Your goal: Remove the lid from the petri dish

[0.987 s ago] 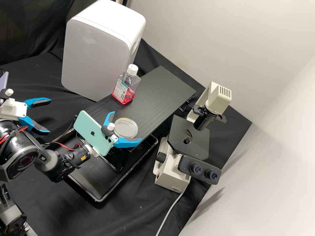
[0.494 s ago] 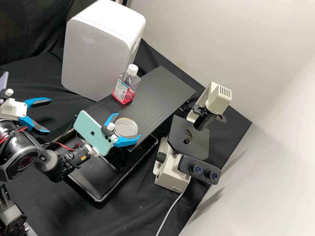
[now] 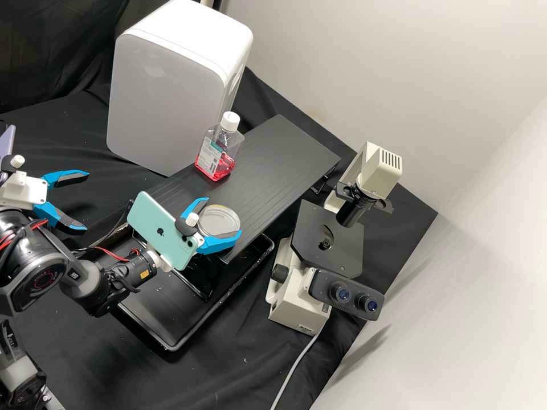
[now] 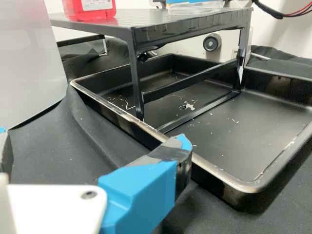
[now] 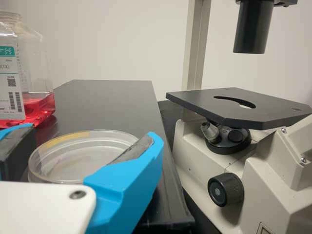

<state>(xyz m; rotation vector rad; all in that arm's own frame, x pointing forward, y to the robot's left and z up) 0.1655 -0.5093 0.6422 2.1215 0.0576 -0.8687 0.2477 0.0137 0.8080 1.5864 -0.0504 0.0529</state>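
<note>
A clear petri dish (image 3: 218, 222) with its lid on lies at the near end of the black raised platform (image 3: 273, 159). In the right wrist view the dish (image 5: 73, 156) shows a yellow mark at its rim. My right gripper (image 3: 221, 217) straddles it, its blue fingers (image 5: 131, 165) pressed against opposite sides of the lid's rim, so it is shut on the lid. The dish still rests on the platform. My left gripper (image 3: 85, 200) hangs open at the far left, above the black cloth and beside the tray (image 4: 146, 129), holding nothing.
A bottle of red liquid (image 3: 218, 149) stands farther back on the platform, in front of a white box (image 3: 171, 80). A microscope (image 3: 336, 250) sits just right of the platform. The platform stands in a black tray (image 3: 171, 336). A mint-green phone (image 3: 162, 230) rides on the right wrist.
The right gripper's fingers have closed in from wide apart until they meet the dish's rim. The dish has stayed in place. The left arm has not moved.
</note>
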